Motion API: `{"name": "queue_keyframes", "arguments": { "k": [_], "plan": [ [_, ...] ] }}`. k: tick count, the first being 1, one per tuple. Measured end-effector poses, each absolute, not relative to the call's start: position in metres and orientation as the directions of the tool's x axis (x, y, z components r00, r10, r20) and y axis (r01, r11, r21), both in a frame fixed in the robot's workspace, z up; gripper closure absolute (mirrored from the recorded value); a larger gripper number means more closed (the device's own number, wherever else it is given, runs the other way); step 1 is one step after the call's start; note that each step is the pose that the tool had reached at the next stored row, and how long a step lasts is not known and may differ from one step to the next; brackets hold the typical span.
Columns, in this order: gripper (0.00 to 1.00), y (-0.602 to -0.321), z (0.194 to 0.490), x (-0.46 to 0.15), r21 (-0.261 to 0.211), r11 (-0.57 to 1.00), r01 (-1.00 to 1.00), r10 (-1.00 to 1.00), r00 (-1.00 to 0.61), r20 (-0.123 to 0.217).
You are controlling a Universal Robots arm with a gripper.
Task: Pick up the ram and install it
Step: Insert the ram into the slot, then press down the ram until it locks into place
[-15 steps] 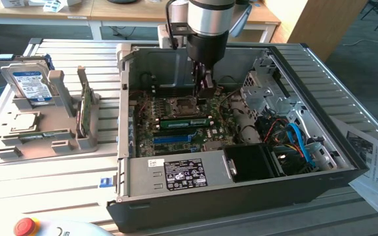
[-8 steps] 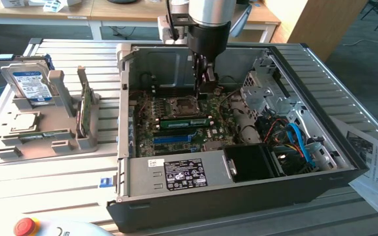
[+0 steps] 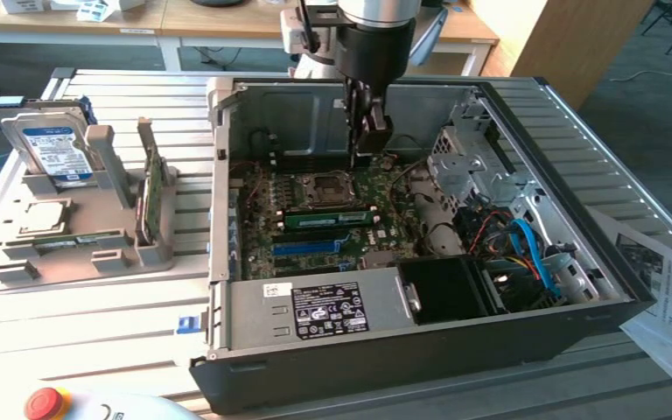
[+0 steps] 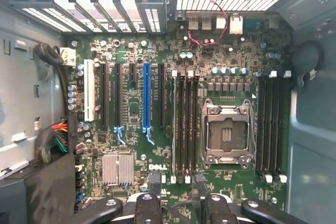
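Note:
The ram, a long thin green stick, stands on edge in a black slot of the motherboard, just beside the CPU socket. The board lies inside the open computer case. My gripper hangs above the rear of the board, clear of the ram and touching nothing. In the wrist view my gripper is open and empty. It looks straight down, with its two dark fingertips on either side of the memory slots next to the CPU socket.
On the exterior view's left, a grey holder carries a silver hard drive with a blue label and an upright green card. The case holds a silver-grey power supply, blue cables and a drive cage. A red button sits at the front.

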State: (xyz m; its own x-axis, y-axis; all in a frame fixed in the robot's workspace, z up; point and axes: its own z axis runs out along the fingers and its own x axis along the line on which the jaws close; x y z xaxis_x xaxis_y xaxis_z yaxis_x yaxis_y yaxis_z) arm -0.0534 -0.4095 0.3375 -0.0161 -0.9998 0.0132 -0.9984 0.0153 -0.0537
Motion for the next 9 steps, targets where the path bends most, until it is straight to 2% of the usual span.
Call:
{"name": "queue_keyframes", "arguments": {
  "k": [9],
  "plan": [
    [0.63, -0.4095, 0.3393, -0.0534, -0.054, 0.015, -0.998, -1.0, -0.016, 0.013]
  ]
}}
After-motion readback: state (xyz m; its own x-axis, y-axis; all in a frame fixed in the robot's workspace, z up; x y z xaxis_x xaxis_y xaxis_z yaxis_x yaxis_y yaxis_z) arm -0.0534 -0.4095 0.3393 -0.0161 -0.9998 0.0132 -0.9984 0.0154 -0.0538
